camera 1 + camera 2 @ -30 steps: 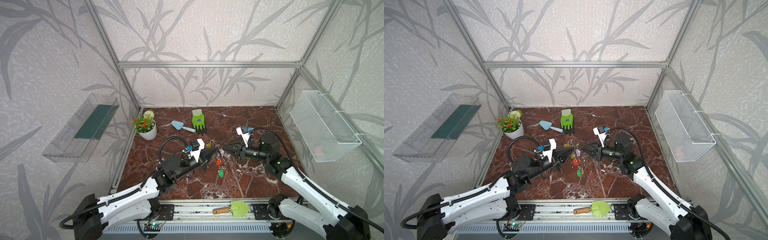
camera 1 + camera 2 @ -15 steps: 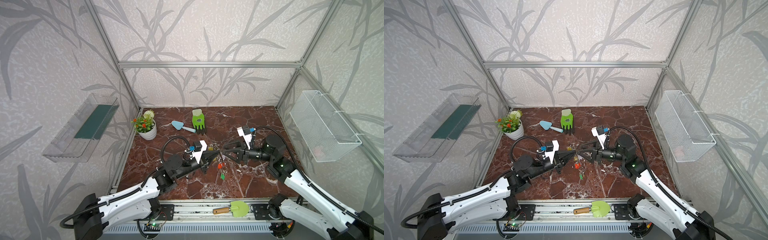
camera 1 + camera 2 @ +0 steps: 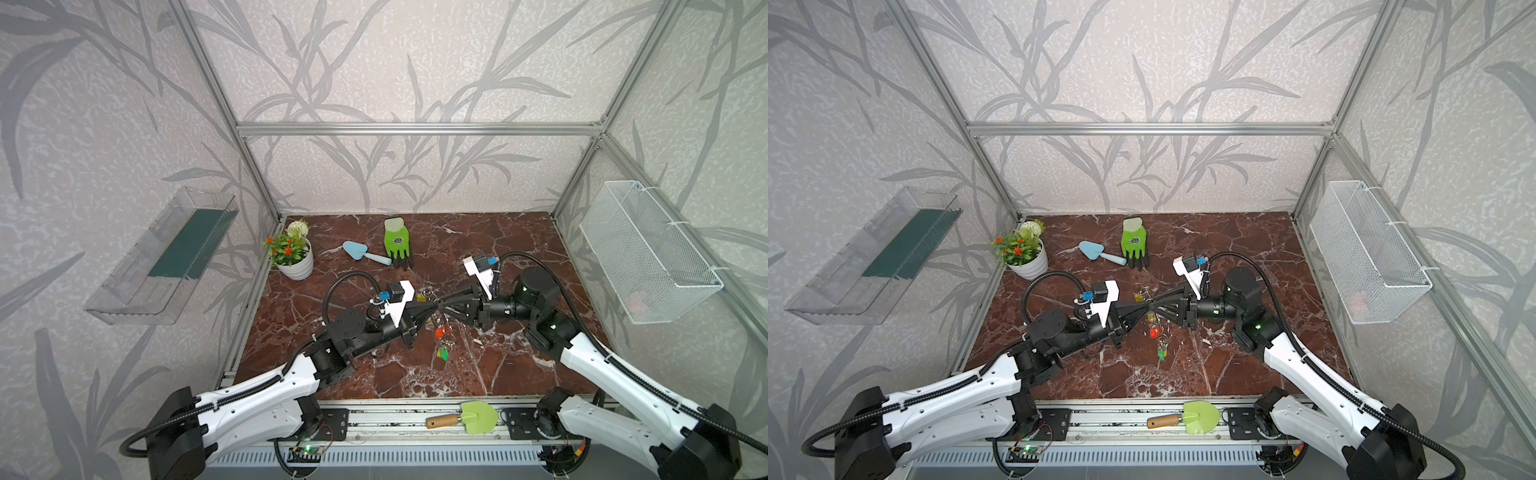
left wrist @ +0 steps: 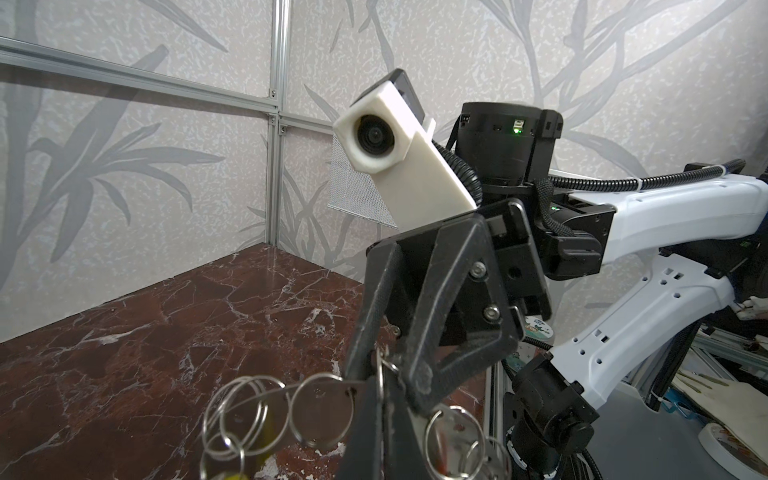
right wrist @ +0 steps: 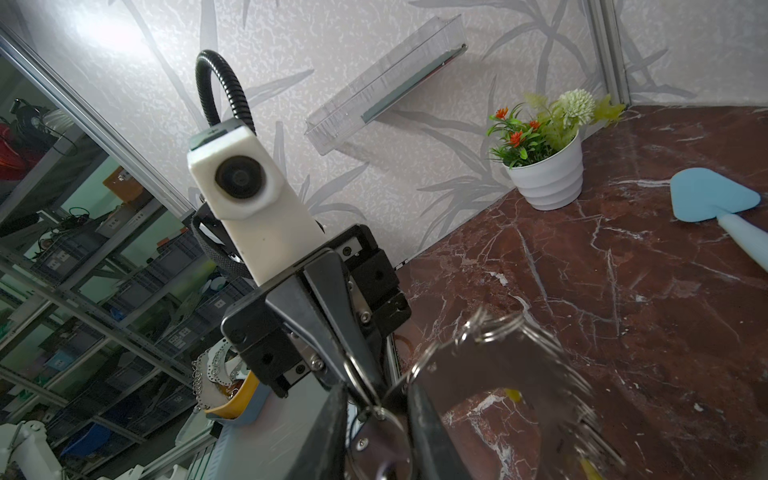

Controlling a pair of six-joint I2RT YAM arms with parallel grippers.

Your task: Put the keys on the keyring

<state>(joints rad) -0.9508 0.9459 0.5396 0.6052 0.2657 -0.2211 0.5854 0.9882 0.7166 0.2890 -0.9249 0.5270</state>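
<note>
the two hands meet tip to tip above the middle of the counter (image 3: 519, 232), with the keyring (image 4: 322, 409) held up between them. the left hand (image 3: 432, 310) is clamped shut on the keyring's rim, while the right hand (image 3: 447, 308) has its jaws a little apart around a small split ring there, and i cannot tell whether it grips. a red key (image 3: 439, 332) and a green key (image 3: 444, 354) hang from the keyring, and a yellow key (image 3: 421, 298) shows just beyond the left hand.
</note>
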